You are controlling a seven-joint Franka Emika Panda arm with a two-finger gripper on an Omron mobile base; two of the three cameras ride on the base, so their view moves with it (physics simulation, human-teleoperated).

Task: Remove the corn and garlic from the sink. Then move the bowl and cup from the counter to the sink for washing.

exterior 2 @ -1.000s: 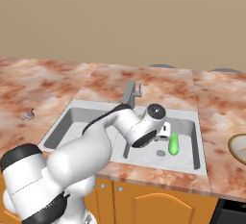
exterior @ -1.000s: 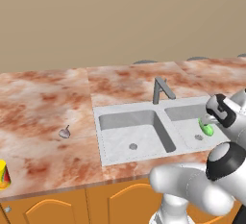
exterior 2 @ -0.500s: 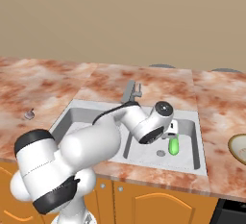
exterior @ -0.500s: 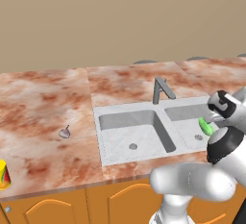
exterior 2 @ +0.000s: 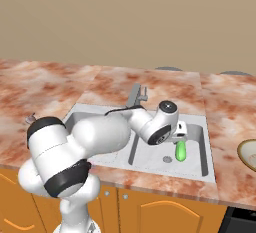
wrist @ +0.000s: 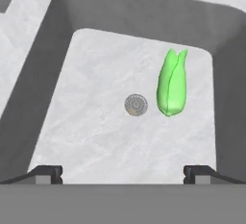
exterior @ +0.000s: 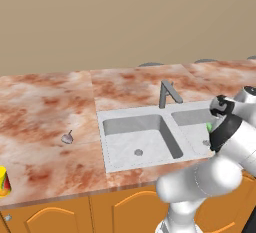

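You are on the corn step: lower your spread, empty claw (wrist: 123, 171) onto the bright green cob-shaped corn (wrist: 171, 82) beside the basin's right wall.

We look down from behind the arm on both sides, sharing the light grey double-basin sink (exterior: 150, 137) (exterior 2: 200, 149); our hand camera peers closely into one basin (wrist: 96, 122).

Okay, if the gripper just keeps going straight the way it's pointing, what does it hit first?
Probably the bare floor of the sink basin. The open gripper looks down into it, with the drain roughly ahead and the corn off to one side, though depth is hard to judge.
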